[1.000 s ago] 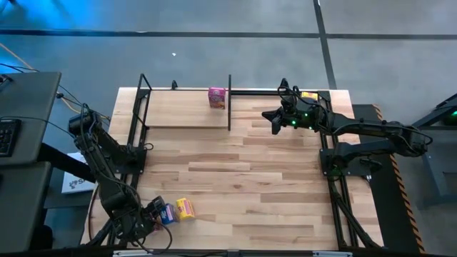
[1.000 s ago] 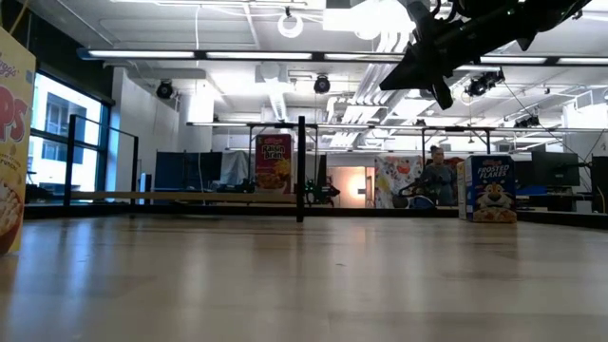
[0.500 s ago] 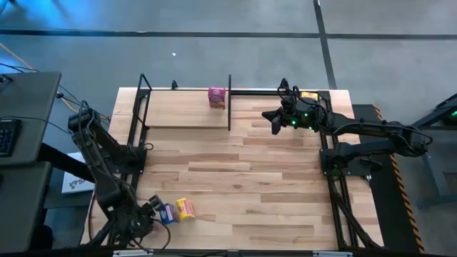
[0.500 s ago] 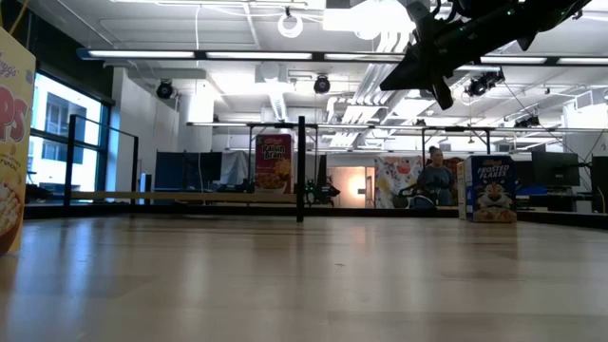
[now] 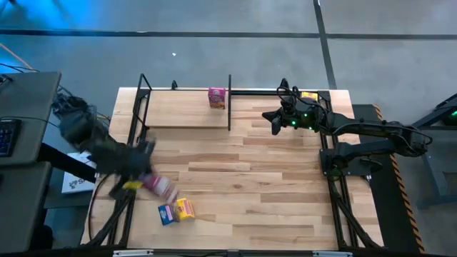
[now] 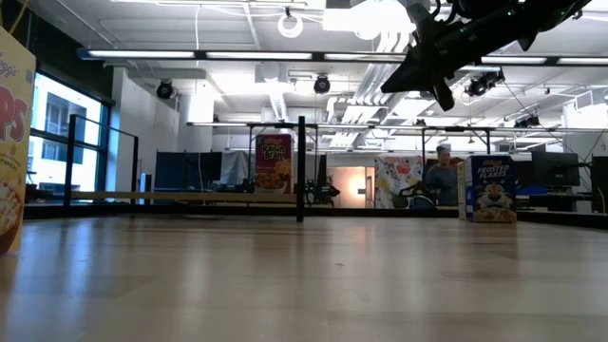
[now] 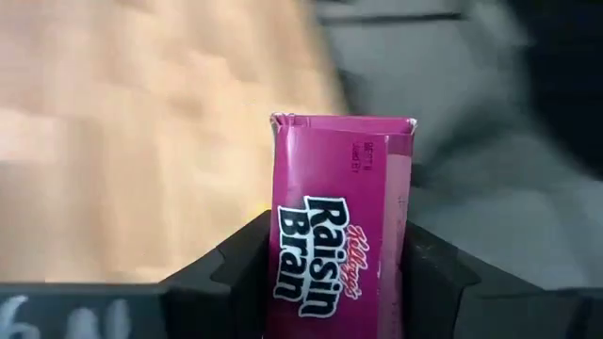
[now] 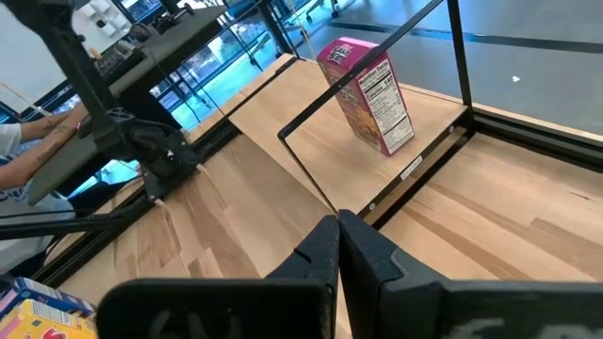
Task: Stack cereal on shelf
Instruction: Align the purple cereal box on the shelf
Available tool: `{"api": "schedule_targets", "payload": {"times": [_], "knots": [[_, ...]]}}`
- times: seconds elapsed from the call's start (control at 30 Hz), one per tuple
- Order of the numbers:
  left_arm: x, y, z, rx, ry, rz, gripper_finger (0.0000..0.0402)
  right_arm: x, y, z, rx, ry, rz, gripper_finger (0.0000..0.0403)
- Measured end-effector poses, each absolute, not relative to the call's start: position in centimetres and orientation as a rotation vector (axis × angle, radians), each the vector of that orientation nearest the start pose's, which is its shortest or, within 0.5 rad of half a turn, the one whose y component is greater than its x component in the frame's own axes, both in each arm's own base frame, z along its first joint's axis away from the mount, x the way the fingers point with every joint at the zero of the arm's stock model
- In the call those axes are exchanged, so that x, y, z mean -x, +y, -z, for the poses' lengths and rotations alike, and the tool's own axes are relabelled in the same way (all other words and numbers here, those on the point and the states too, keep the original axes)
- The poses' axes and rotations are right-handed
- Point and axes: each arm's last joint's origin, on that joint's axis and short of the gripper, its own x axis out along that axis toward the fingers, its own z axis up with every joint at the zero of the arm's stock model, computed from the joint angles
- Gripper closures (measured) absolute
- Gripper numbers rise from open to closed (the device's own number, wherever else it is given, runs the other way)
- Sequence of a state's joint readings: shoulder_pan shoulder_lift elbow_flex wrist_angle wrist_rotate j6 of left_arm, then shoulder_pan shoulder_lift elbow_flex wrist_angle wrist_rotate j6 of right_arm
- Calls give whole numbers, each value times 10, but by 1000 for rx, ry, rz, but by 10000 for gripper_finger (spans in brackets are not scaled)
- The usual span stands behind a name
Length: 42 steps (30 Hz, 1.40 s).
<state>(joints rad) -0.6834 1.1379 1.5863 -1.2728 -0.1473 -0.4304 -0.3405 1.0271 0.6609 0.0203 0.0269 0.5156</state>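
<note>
Between the left hand's (image 7: 334, 282) closed fingers stood a pink cereal box (image 7: 337, 235), which fast swinging might shake loose.

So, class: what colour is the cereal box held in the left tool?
Magenta-pink, with Raisin Bran lettering; the cereal box in the left tool shows best in the left wrist view.

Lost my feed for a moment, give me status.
Left gripper shut on pink Raisin Bran box, mid-air. Right gripper shut, empty, beside shelf. One pink box already shelved. Nothing blocking.
</note>
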Motion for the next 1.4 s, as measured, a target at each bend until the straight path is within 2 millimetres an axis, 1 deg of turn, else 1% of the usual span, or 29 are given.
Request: {"api": "schedule_targets", "payload": {"times": [0.1, 0.2, 0.33, 0.43, 0.53, 0.67, 0.73, 0.83, 0.97, 1.03, 1.1, 1.2, 1.3, 1.4], "knots": [[-157, -77, -432, -104, 855, 191, 234, -211, -76, -265, -560, 245, 446, 402], [-177, -47, -422, -233, 940, 92, 234, -211, -76, -265, -561, 245, 446, 402], [-212, -4, -406, -393, 1035, 19, 234, -211, -76, -265, -566, 244, 447, 402], [-239, 31, -399, -394, 1011, -16, 234, -211, -76, -265, -586, 236, 459, 402], [-263, 64, -386, -401, 1001, -20, 234, -211, -77, -265, -607, 223, 490, 402], [-284, 102, -363, -427, 1066, -37, 234, -211, -77, -265, -633, 211, 512, 402], [-290, 118, -349, -412, 1115, -22, 234, -211, -78, -265, -645, 203, 529, 402], [-296, 143, -329, -309, 1138, 28, 234, -210, -78, -265, -654, 195, 547, 402], [-301, 180, -308, -123, 1070, 52, 234, -210, -79, -265, -682, 178, 574, 402], [-300, 193, -300, -70, 1063, 39, 234, -210, -79, -265, -694, 169, 590, 402], [-299, 201, -297, -69, 1059, 26, 234, -210, -79, -265, -692, 168, 592, 402], [-298, 207, -295, -90, 1056, 33, 234, -210, -79, -265, -686, 171, 591, 402], [-301, 209, -293, -98, 1048, 30, 234, -210, -79, -265, -665, 177, 589, 402], [-304, 209, -295, -117, 1017, 19, 234, -210, -79, -264, -655, 185, 590, 402]]}}
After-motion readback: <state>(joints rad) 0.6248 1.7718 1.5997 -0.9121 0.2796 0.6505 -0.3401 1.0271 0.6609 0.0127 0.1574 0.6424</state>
